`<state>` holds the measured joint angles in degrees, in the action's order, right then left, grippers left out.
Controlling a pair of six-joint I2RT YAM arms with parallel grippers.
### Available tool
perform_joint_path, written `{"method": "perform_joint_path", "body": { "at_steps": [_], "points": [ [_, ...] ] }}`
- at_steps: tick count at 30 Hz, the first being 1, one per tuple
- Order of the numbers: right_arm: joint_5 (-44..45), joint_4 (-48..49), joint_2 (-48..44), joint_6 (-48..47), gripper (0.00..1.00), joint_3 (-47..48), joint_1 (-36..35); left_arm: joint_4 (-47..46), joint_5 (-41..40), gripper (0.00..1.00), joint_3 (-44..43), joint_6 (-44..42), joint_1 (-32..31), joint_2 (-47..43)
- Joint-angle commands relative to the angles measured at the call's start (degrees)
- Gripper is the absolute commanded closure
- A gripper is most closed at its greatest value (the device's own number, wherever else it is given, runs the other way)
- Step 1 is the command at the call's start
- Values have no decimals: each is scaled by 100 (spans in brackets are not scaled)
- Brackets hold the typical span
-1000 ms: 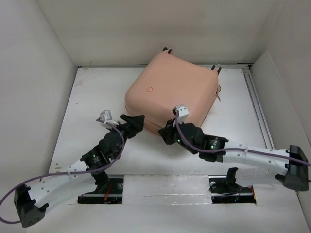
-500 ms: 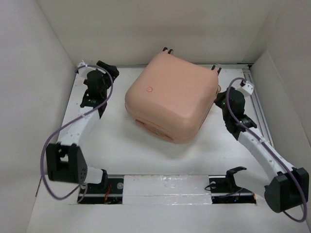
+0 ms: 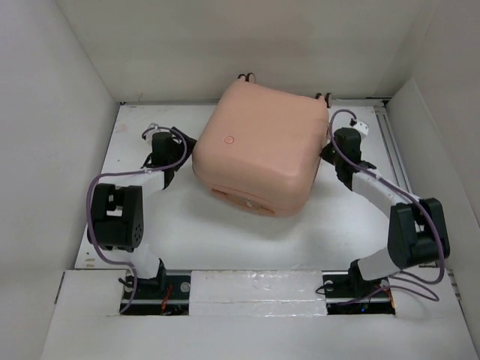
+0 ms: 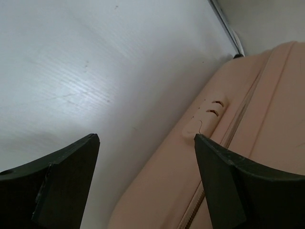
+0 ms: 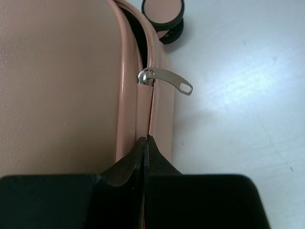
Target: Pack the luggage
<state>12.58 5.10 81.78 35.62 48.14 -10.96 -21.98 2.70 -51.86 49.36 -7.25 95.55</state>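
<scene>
Both sides of suitcase (image 3: 259,146) flanked: left gripper (image 4: 146,138) beside it, fingers (image 4: 62,176) spread; right gripper (image 5: 144,143) fingers (image 5: 124,169) pressed together at zipper seam (image 5: 144,114).

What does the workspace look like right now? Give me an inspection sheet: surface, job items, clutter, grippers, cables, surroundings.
Surface: white table, matte.
Job's things: luggage lies flat, lid down; zipper pull sits partway, with the seam gaping toward the wheel.
Clutter: nothing seen.
Grippers: left gripper open beside the luggage's side; right gripper shut, tips at the zipped seam.
Cables: purple cable loops along each arm.
Surroundings: white walls on three sides; metal rail at right.
</scene>
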Motion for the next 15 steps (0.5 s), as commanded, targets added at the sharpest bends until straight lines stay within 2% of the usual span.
{"method": "perform_joint_path", "body": {
  "at_steps": [1, 5, 9, 11, 13, 14, 15],
  "points": [
    [-1784, 913, 759, -143, 100, 923, -661, -544, 539, 23, 640, -50, -207, -782],
    [-2408, 739, 1796, -362, 100, 2048, -863, -632, 477, 23, 1730, -111, -277, -1537],
    [-2953, -59, 2595, -581, 100, 3454, -1004, -632, 337, 26, 2624, -111, -514, -2495],
    [-3112, -246, 2746, -661, 100, 4007, -1057, -527, 275, 26, 2995, -33, -567, -3195],
    [-3060, -247, 2686, -713, 100, 4142, -1057, -362, 162, 26, 3427, 20, -567, -3664],
    [-3060, -299, 2616, -714, 98, 4142, -988, -238, 161, 26, 3480, 21, -567, -4127],
    [-3060, -299, 2511, -714, 91, 4142, -987, -45, 100, 26, 3480, 21, -567, -4341]
  ]
}}
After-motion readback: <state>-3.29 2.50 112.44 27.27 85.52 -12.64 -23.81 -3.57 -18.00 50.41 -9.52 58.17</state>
